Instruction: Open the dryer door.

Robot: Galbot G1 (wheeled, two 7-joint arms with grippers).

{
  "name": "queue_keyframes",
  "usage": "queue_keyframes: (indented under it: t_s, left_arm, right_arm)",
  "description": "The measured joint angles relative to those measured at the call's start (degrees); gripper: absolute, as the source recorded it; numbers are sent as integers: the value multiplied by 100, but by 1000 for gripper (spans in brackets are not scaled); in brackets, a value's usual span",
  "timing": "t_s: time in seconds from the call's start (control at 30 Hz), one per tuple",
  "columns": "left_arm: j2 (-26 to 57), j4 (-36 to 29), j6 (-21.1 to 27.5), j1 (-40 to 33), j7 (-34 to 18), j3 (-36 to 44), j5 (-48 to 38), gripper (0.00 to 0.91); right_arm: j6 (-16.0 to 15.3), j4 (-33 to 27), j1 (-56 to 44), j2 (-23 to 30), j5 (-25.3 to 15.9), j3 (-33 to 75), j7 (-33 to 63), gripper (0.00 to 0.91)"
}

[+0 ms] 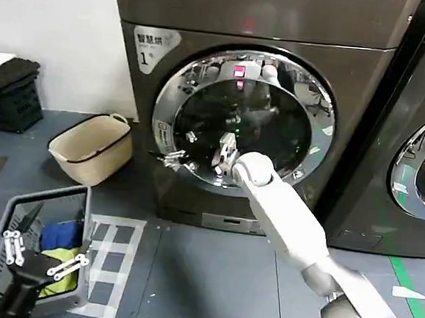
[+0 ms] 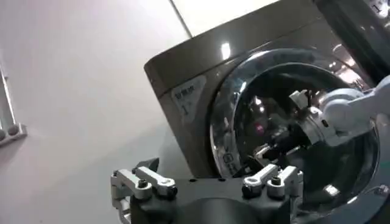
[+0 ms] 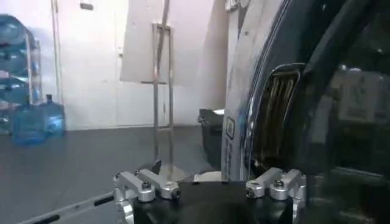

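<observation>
Reaching across to the dryer door (image 1: 241, 121), right gripper (image 1: 224, 156) at its lower left edge, by the chrome ring; jaws spread wide in the right wrist view. Door shut flat in the front of the dryer (image 1: 208, 26), below and beside the "1" badge (image 1: 154, 45). Left gripper (image 1: 43, 256) parked well away from the dryer, over the grey basket (image 1: 5, 224) on the floor, jaws wide.

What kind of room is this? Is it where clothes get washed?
Probably a laundry room. There's a big dryer with a round dryer door, a similar machine beside it, and a cream laundry tub on the floor.
</observation>
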Motion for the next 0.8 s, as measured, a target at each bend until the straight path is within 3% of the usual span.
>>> queue_keyframes:
  t_s: [0.43,0.8]
  left_arm:
    - [27,9,15,0,14,2,-11,907]
    - [41,26,40,-12,25,-20,-29,907]
  right_arm:
    - [-247,1034,-187,-714,765,-384,-261,907]
    - [-378,2027,-371,-1333,1070,-557,-426,907]
